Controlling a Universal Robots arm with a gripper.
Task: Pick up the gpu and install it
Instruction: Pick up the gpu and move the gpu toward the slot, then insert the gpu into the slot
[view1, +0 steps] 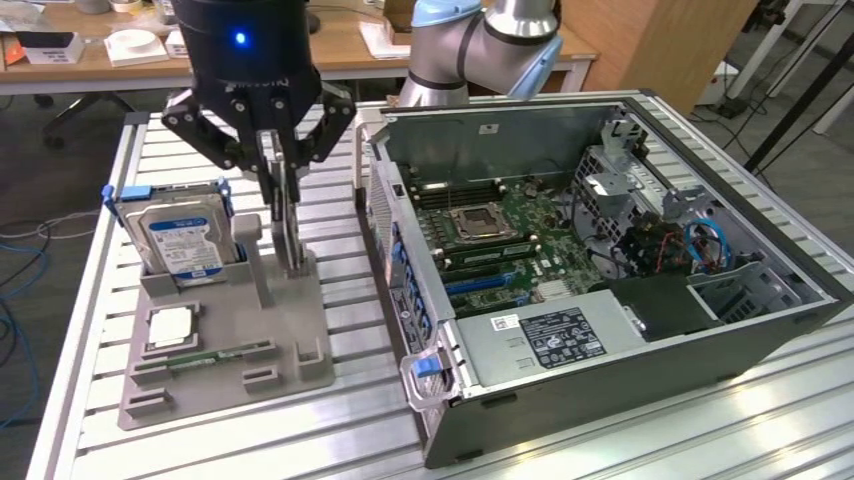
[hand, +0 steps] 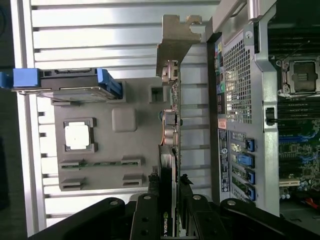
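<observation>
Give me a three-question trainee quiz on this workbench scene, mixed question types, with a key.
1. True or false: the gripper is closed on the gpu, which sits edge-on between its fingers.
2. Multiple choice: which part stands upright in the gray fixture, on the exterior view's left of the gpu? A. hard drive B. keyboard C. monitor
3. Fill in: the motherboard shows because the upper side of the computer case is ____.

Key: 1 true; 2 A; 3 open.
</observation>
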